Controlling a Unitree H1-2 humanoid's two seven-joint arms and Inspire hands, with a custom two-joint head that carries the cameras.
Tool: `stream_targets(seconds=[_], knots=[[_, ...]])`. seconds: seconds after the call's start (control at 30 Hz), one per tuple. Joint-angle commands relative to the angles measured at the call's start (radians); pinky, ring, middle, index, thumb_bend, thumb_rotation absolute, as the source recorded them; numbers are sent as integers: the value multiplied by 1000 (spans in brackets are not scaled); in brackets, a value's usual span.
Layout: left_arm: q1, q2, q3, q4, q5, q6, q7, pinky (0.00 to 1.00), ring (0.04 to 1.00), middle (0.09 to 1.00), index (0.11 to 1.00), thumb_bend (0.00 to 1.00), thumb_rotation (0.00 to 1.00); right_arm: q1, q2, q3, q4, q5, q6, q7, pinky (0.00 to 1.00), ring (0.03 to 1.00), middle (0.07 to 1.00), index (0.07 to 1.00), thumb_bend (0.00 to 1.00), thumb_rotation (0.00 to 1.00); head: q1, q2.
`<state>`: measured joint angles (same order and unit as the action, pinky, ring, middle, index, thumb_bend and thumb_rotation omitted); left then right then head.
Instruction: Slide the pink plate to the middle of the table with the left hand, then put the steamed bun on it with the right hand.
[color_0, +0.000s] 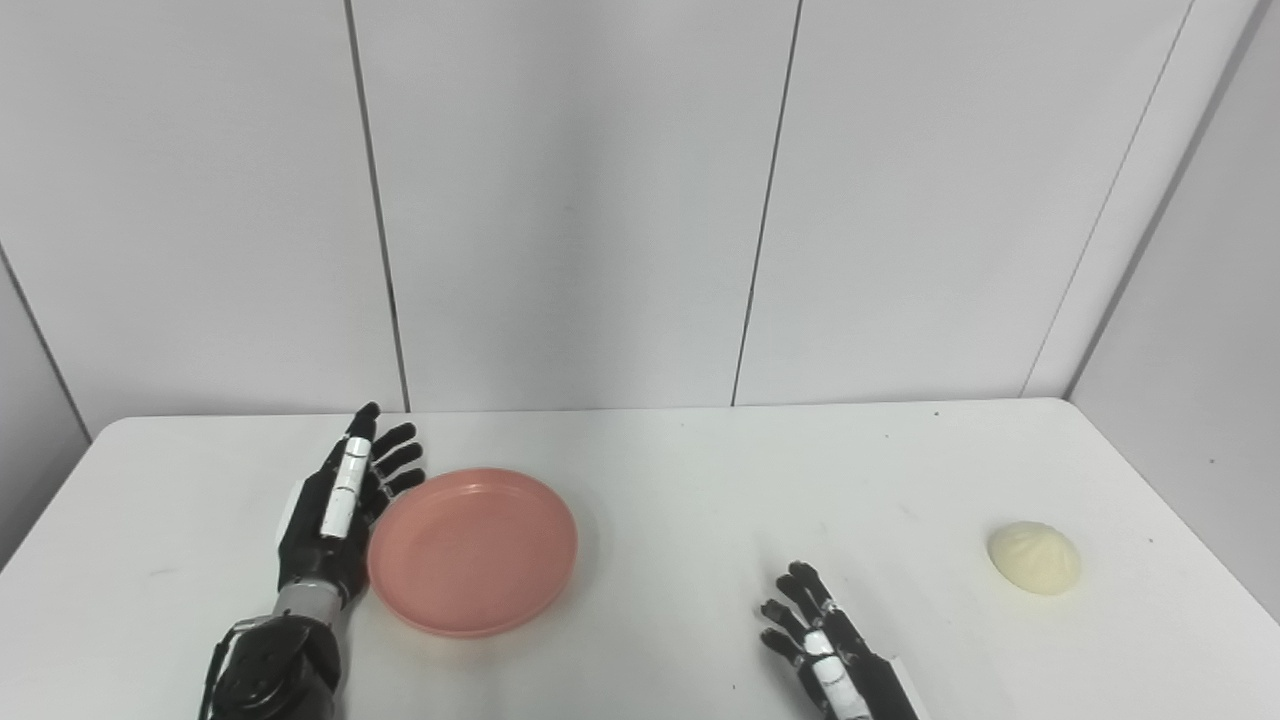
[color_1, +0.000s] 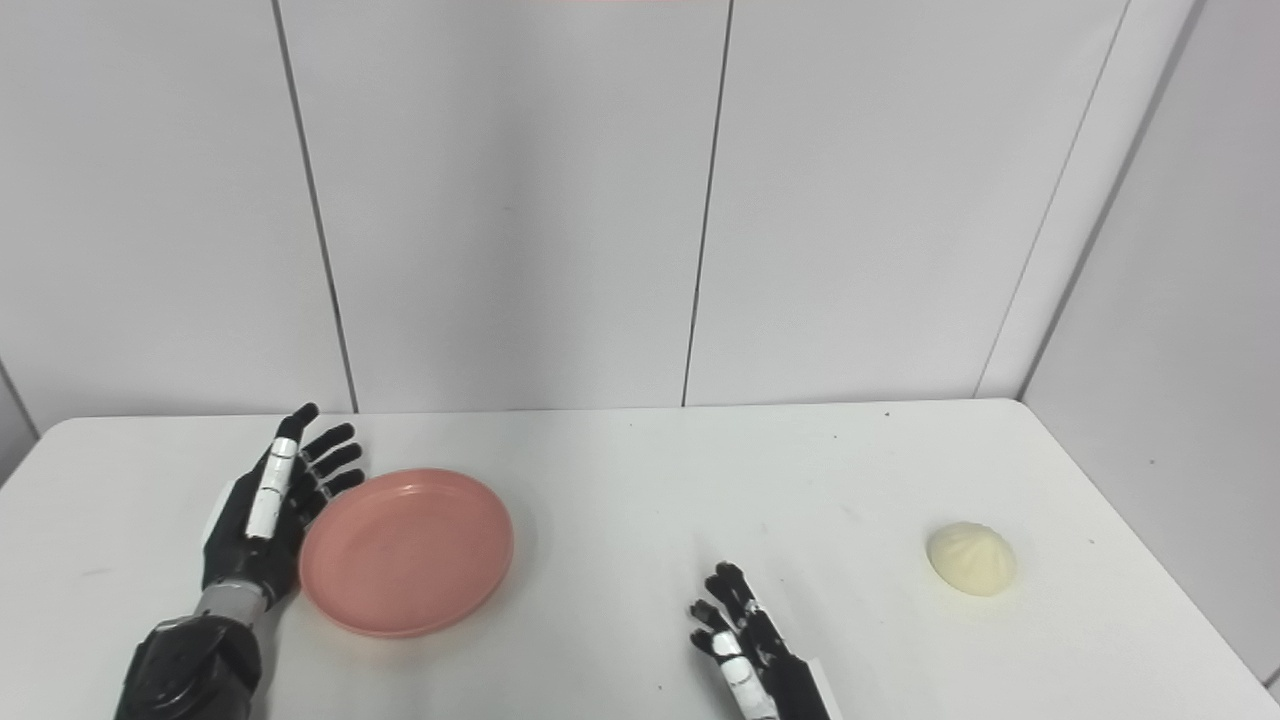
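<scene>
The left hand (color_0: 340, 505) stands on its edge, like a little wall, with its fingers apart and straight. It holds nothing. Its palm faces the pink plate (color_0: 472, 551), and the plate's rim sits right against that palm. I think the hand is set this way so it can push the plate sideways, not lift it. A flat open hand is good for pushing.

The plate lies flat and has nothing in it. It is on the inner side of the left hand, toward the middle of the table (color_0: 660, 470), but I judge it is not in the middle yet. So the slide is not done.

The right hand (color_0: 825, 645) rests low, near the front edge of the table. Its fingers are spread and it holds nothing too. It looks like it is waiting for its turn.

The steamed bun (color_0: 1034, 557) sits on the table, well apart from the right hand, out on that hand's outer side and a bit farther away. It is round, pale and soft looking, with small folds on top. The right hand has to reach out to get it.

The table is white and smooth, with a few tiny dark specks. Smooth is good, because a plate slides easily on it. Behind the table are plain wall panels (color_0: 570, 200) in pale grey, with thin dark lines between them.
</scene>
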<state>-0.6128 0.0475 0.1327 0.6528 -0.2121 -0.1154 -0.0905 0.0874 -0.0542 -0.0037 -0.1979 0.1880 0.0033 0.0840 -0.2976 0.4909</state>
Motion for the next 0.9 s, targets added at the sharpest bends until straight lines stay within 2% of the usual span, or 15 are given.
stream_targets(seconds=[0.0,0.13,0.5,0.63,0.77,0.87], knots=[[-28,-9,-5,-33,-12,5,-19,738,797,798,895,815,743,-9,19,4,-47,-6,2,-6,873,892,932,931,818,766,-12,1],[-27,-23,-9,-40,-17,11,-35,763,819,803,899,789,730,-11,23,14,-45,-20,-7,-12,871,889,929,931,806,776,-27,7],[-32,-68,-43,-23,26,14,-12,760,824,809,912,779,758,-8,28,23,-54,-29,4,-24,867,891,934,933,804,778,-57,16],[-42,-88,-44,11,39,-46,10,795,815,815,930,706,759,-8,34,25,-57,-34,10,-33,856,885,929,932,819,764,-75,20],[-61,-111,-43,68,54,-96,45,821,819,832,945,686,743,-9,38,25,-55,-34,11,-36,856,889,930,927,821,762,-86,21],[-71,-120,-43,94,46,-114,44,836,819,839,960,671,742,-10,38,24,-54,-37,9,-38,853,891,932,927,817,769,-90,20]])
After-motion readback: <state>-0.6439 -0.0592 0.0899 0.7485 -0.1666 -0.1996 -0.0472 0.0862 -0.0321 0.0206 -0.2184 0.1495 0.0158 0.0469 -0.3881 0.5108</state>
